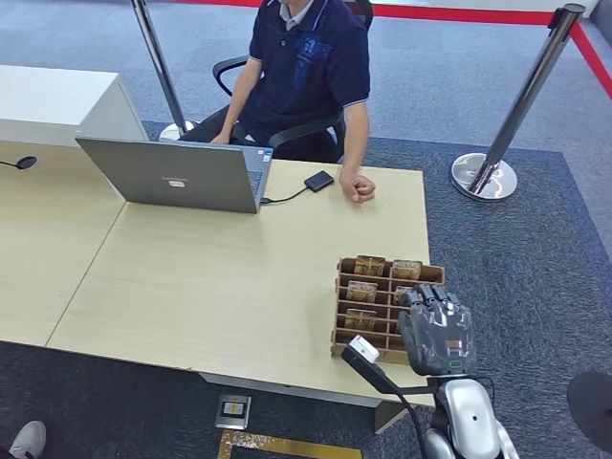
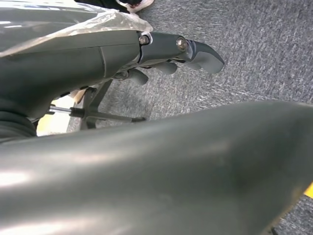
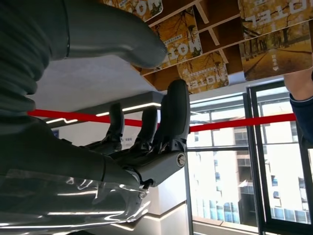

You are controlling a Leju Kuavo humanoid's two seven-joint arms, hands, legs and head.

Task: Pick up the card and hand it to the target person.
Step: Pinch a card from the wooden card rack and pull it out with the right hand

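Note:
A brown wooden card rack [image 1: 345,287] stands at the table's front right corner, with yellow-printed cards [image 1: 369,265] in its slots. My right hand [image 1: 436,335] hovers over the rack's near right end, fingers apart, holding nothing. The right wrist view has its thumb [image 3: 122,39] and fingertips [image 3: 176,100] just short of the cards [image 3: 182,46] in the rack [image 3: 217,19]. The seated person [image 1: 307,67] in a dark polo rests a fist [image 1: 359,186] on the table's far edge. My left hand [image 2: 177,49] hangs over grey carpet, fingers loosely extended and empty.
An open grey laptop [image 1: 177,174] sits on the far left of the table [image 1: 216,277], cabled to a small black device [image 1: 318,181]. Chrome stanchions [image 1: 485,177] with red rope stand behind. A white cabinet [image 1: 57,100] is at far left, and a floor socket [image 1: 233,410] lies under the near edge.

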